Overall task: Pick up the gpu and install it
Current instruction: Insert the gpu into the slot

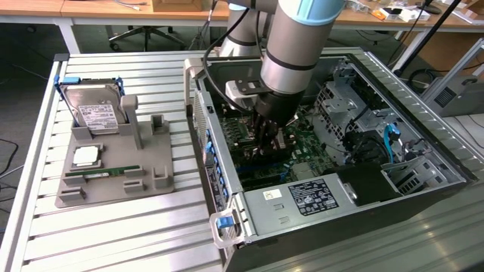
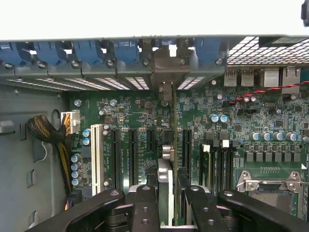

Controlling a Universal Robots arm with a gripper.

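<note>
**GPU held edge-on over the slot, inside the case**

Exterior view, left to right: grey fixture (image 1: 113, 170) on the slatted table (image 1: 136, 226) carries the hard drive (image 1: 94, 110) at its far end and the RAM stick (image 1: 106, 170) lower down. To its right lies the open PC case (image 1: 423, 192), with the arm reaching down into it.

The gripper (image 2: 169, 193) is partly closed, pads clamping the gpu (image 2: 166, 159), which stands upright and edge-on above the motherboard (image 2: 270, 121). The card's bracket end reaches the rear wall opening, among the blue slot clips (image 2: 87, 50). The white slot (image 2: 96, 154) and black slots sit beside it.

Judgement: the seating step is in hand. To do it well, keep the card vertical and parallel to its slot, bracket in its opening, and press straight down without twisting. Whether the edge connector has entered the slot I cannot tell.
</note>
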